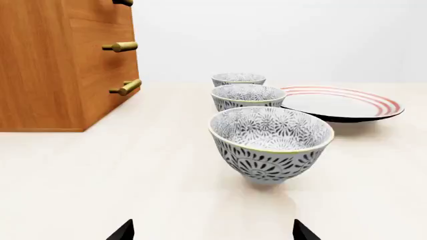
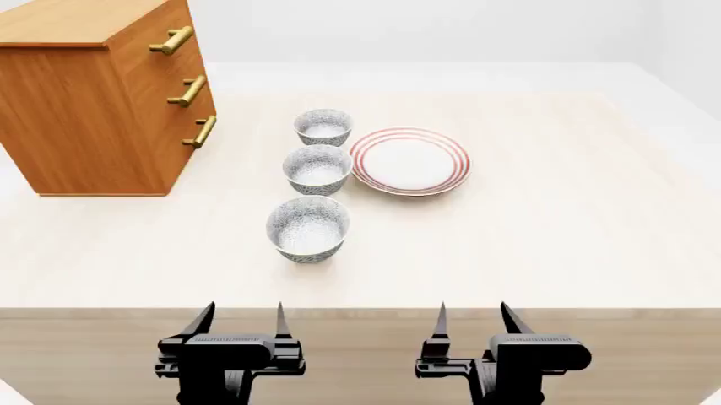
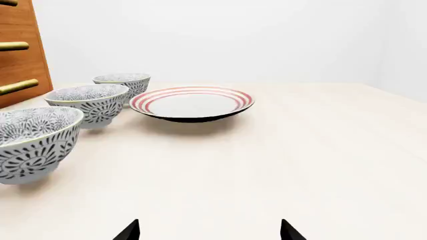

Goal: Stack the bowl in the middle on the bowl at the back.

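Table (image 2: 563, 245): pale wood top, carrying everything below.
Drawer cabinet (image 2: 96, 101): brown, brass handles facing the bowls, standing left of the bowl row and well apart from it.
Red-ringed plate (image 2: 409, 160): lies flat just right of the middle bowl, its rim near that bowl's side.
Front bowl (image 2: 307, 229): upright, nearest the robot, between the grippers and the middle bowl.
Middle bowl (image 2: 317, 169): upright, mouth up, round with no long axis; sits between front bowl and back bowl, apart from both.
Back bowl (image 2: 323, 127): upright, empty, just behind the middle bowl.
Left gripper (image 2: 240, 319): fingers spread, holding nothing, near the table's front edge before the front bowl.
Right gripper (image 2: 474, 316): fingers spread, holding nothing, right of the left gripper.
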{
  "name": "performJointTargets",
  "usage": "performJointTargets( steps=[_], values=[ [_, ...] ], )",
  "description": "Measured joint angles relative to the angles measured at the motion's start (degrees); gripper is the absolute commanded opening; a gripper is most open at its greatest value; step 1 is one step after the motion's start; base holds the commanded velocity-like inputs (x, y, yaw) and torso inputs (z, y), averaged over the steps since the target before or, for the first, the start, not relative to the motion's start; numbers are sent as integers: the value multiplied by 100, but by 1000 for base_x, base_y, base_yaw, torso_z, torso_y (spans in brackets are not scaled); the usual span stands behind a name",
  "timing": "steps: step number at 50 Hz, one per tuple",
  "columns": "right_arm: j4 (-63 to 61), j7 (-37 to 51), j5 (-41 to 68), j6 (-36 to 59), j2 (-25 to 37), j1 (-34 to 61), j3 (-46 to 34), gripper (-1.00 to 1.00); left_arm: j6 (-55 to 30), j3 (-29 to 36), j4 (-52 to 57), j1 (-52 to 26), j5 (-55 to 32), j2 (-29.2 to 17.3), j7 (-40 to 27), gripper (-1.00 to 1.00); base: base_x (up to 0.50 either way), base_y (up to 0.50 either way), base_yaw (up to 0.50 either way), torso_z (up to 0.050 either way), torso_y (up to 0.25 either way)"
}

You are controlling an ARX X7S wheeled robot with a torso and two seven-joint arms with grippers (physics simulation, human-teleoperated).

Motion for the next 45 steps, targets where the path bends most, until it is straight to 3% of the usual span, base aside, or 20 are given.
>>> performJointTargets(
  steps=[19,34,45],
  values=[
    [-48,316,217,-63,233,-15,-276,100,119,249,-84,-25,-132,-249,-255,100,0,0,0,0,0],
    [-146,491,287,-55,411,-69,-460,100,107,394,-46,-12,-235,-399,-422,100,100,487,0,0,0],
    [-265,692,339,133,473,-32,-488,100,-4,494,47,-34,-264,-509,-528,100,0,0,0,0,0]
  ],
)
